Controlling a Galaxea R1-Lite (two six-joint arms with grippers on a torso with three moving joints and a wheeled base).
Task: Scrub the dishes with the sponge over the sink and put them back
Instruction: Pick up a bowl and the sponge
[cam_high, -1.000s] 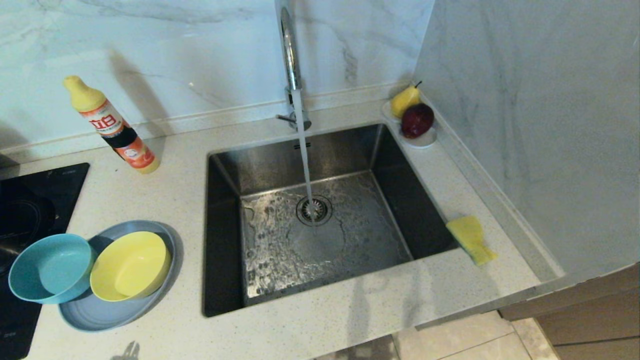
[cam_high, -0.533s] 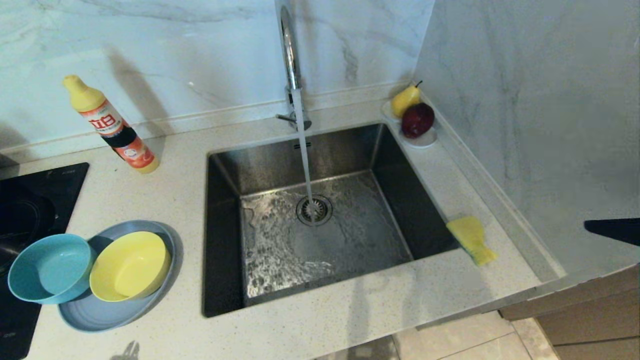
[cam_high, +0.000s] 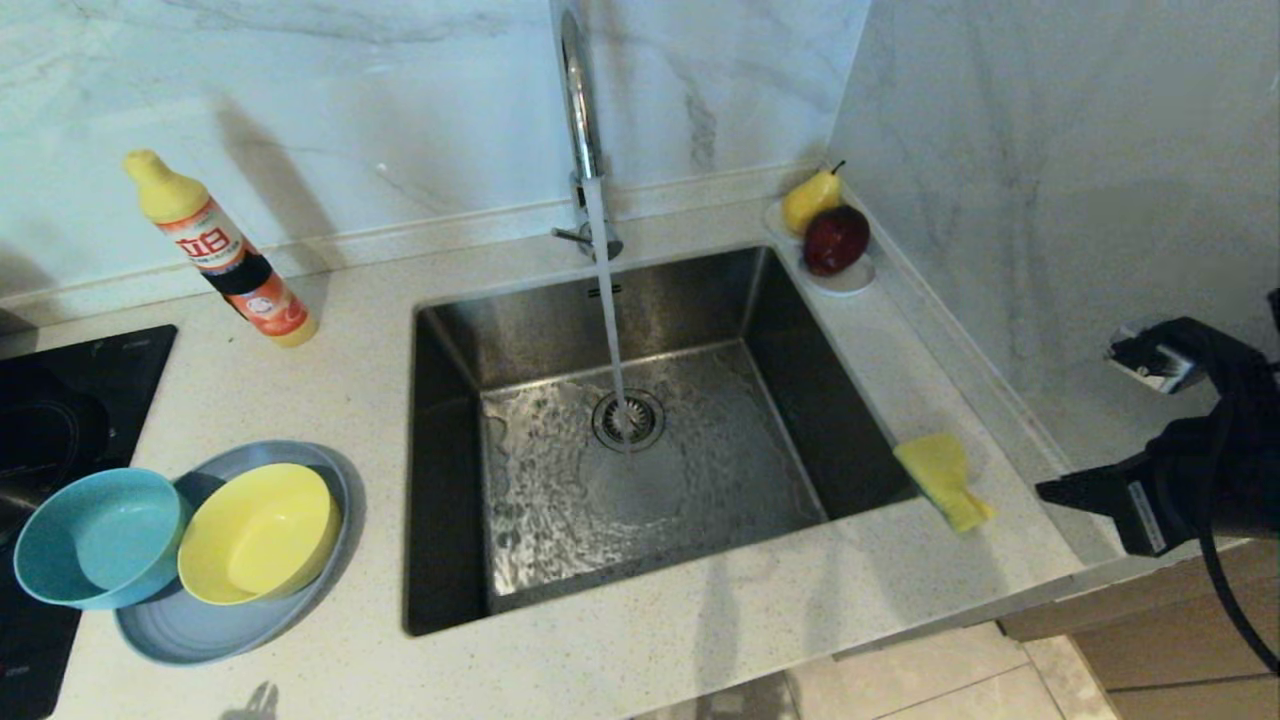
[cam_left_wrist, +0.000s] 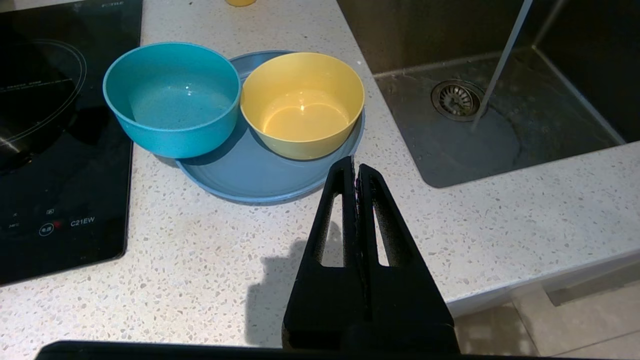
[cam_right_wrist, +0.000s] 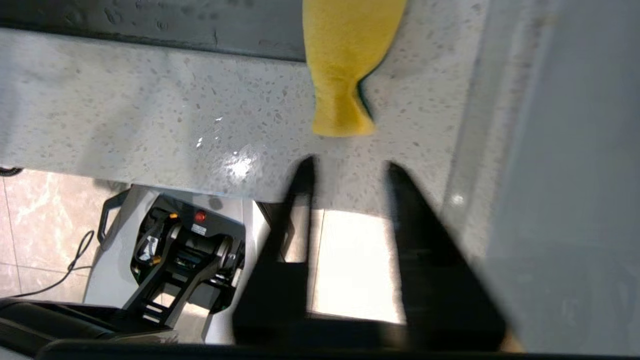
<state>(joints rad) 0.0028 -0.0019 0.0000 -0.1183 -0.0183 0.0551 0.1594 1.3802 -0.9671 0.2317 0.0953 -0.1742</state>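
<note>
The sponge (cam_high: 942, 478), yellow with a dark green underside, lies twisted on the counter at the sink's right rim. My right gripper (cam_right_wrist: 350, 164) hangs open and empty just short of the sponge (cam_right_wrist: 345, 65), at the counter's front edge; its arm (cam_high: 1180, 480) reaches in from the right. Left of the sink (cam_high: 450, 480) the grey-blue plate (cam_high: 200, 630) carries the yellow bowl (cam_high: 258, 532), and the teal bowl (cam_high: 100, 538) leans on its rim. My left gripper (cam_left_wrist: 356, 167) is shut and empty, hovering over the counter before the plate (cam_left_wrist: 260, 175).
Water runs from the chrome tap (cam_high: 578, 120) onto the drain. A detergent bottle (cam_high: 220, 255) stands at the back left, a black hob (cam_high: 60, 400) at the far left. A white dish (cam_high: 850, 280) with fruit sits in the back corner. A marble wall (cam_high: 1050, 200) closes the right side.
My right arm has come into the head view from the right edge and moved toward the sponge. The dishes and sponge have not moved.
</note>
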